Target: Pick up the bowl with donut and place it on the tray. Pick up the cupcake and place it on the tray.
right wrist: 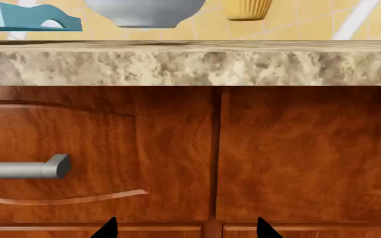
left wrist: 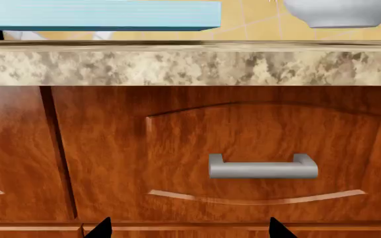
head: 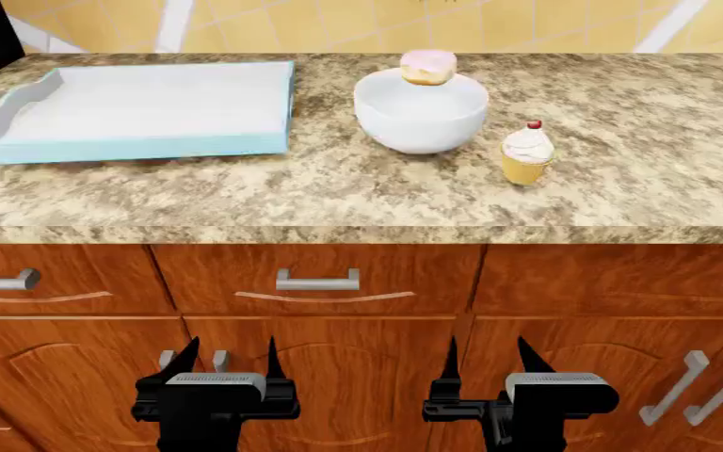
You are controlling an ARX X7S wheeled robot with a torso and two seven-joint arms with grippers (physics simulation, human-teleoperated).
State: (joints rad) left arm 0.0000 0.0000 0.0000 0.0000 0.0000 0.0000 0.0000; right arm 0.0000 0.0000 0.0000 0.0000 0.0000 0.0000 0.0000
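Grippers (head: 227,363) low; only head view shows donut (head: 428,66).

Both hands are matte black with a pale grey ribbed block across the top. The left hand (head: 227,363) and right hand (head: 488,361) each end in two thin, pointed black fingers (head: 184,360).
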